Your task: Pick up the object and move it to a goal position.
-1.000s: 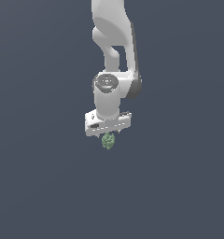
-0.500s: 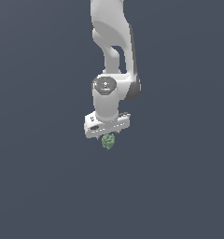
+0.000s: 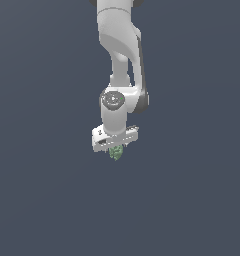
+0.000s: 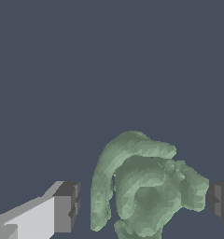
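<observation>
In the exterior view, the white robot arm (image 3: 121, 55) comes down from the top of the frame, near the middle. At its end is the white gripper (image 3: 115, 148), a flat bar a little below the middle of the picture. Right under the bar pokes out the object (image 3: 116, 153), a small lumpy green thing, much narrower than the bar. All around is plain dark blue-grey.

In the wrist view, the green object (image 4: 146, 189) is big and bumpy and fills the lower middle of the frame. One dark finger pad (image 4: 67, 207) sits at the lower left, with a gap between it and the object. The other pad (image 4: 221, 200) is at the right edge, touching or almost touching the object. The claw is spread open around the object, not squeezing it.
</observation>
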